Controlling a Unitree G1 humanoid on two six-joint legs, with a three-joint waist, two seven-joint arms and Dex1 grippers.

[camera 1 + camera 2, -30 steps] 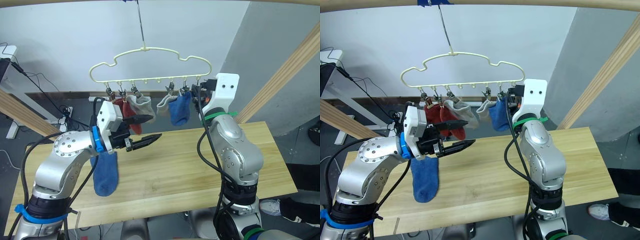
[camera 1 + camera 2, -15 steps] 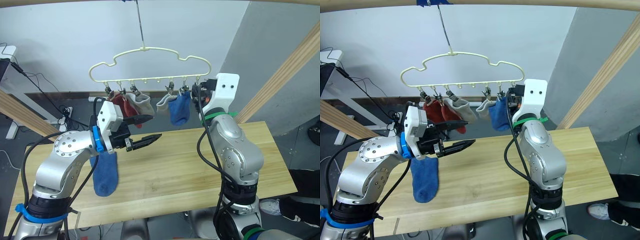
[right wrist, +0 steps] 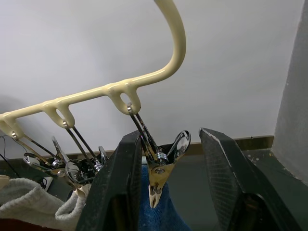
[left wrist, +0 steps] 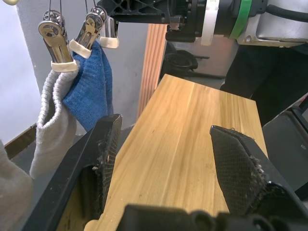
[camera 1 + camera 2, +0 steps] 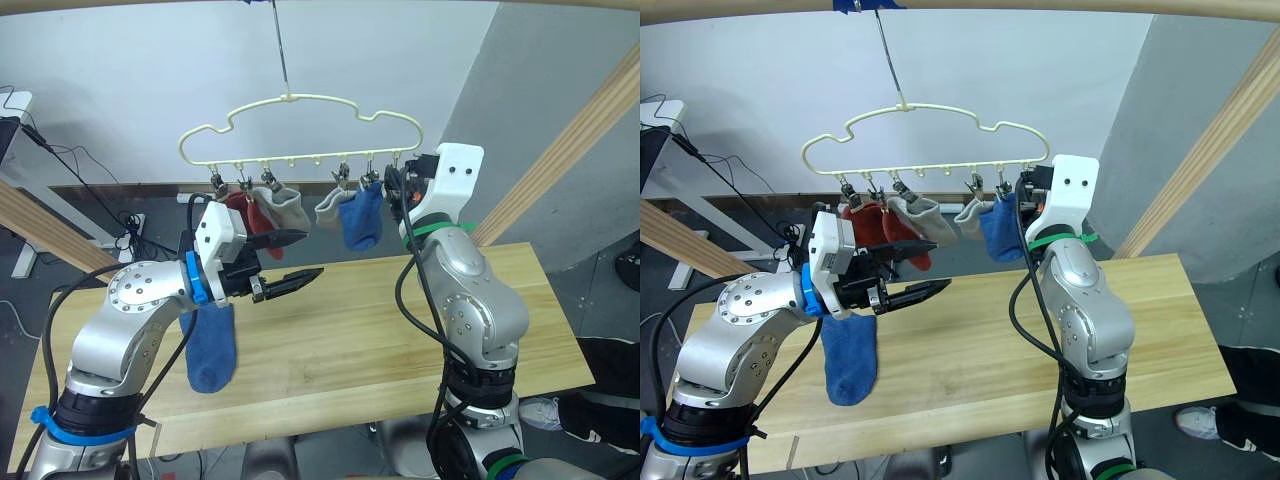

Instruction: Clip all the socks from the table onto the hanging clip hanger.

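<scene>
The cream clip hanger (image 5: 300,130) hangs above the table (image 5: 350,330). Clipped to it are two red socks (image 5: 248,212), two grey socks (image 5: 287,208) and a blue sock (image 5: 360,218). A second blue sock (image 5: 210,345) lies on the table at the left, under my left arm. My left gripper (image 5: 298,258) is open and empty above the table, below the hung socks. My right gripper (image 3: 168,185) is open at the hanger's right end. Its fingers (image 3: 118,192) stand on either side of an empty metal clip (image 3: 159,180).
Slanted wooden frame beams stand at the right (image 5: 570,140) and at the left (image 5: 40,225) of the table. Cables (image 5: 100,215) lie on the floor behind the table's left end. A grey wall is behind the hanger.
My right gripper has shifted slightly to the right at the hanger's end, and the hung socks swayed a little. The left arm has not moved.
</scene>
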